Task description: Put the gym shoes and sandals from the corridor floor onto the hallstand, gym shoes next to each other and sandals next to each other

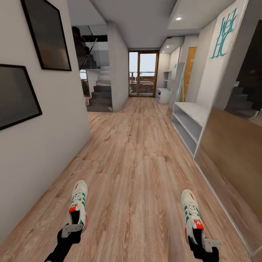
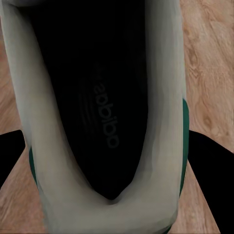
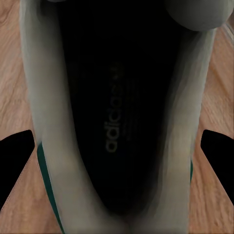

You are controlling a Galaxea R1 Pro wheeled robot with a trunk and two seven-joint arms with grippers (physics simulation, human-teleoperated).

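You can't see the tips of your left tool [image 1: 74, 228] or right tool [image 1: 203, 243] in the head view; each shoe's heel hides them. 2 gym shoes are in sight. The left gym shoe [image 1: 78, 203] sits in your left tool, and the right gym shoe [image 1: 192, 214] sits in your right tool, each held at the heel, toes pointing away from you, above the corridor floor [image 1: 134, 163]. Close up, a dark finger [image 2: 207, 156] sits at each side of the left shoe's [image 2: 112, 117] heel. The right shoe [image 3: 117, 117] looks the same. A white shoe rack [image 1: 189, 125] with 2 open levels stands far ahead by the right wall.
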